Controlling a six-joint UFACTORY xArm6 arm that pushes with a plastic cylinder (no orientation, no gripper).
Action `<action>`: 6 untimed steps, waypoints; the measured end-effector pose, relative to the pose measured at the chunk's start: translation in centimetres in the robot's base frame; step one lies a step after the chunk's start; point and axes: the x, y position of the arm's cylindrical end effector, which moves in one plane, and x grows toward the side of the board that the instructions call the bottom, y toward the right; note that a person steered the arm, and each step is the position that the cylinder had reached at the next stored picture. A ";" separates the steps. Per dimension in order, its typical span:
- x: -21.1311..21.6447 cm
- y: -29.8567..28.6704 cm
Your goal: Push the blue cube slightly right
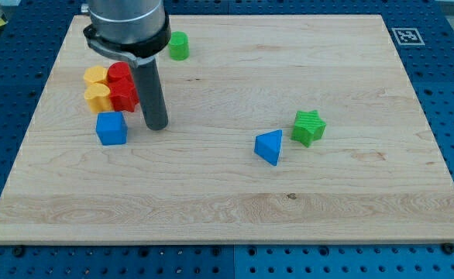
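While the blue cube (111, 129) sits on the left part of the wooden board (227, 209), my tip (157, 126) rests on the surface just to its right, a narrow strip of bare wood between them. I carry no fingers, only a straight dark rod, so nothing is held or clamped; the tip touches no block.

Just beyond the cube, on its far side, lies a tight cluster: a yellow block (98, 97) with a second yellow block (95, 76) behind it, both rounded in outline, and to their right two red blocks, one nearer (124, 96) and one farther (119, 74), their shapes hard to make out. The rod passes close by the right of the red pair.

Farther away, near the far edge, stands a green cylinder-like block (179, 46). Well off to the right, a blue triangular block (269, 146) lies just beside a green star-shaped block (309, 127).
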 end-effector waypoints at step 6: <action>1.6 -15.0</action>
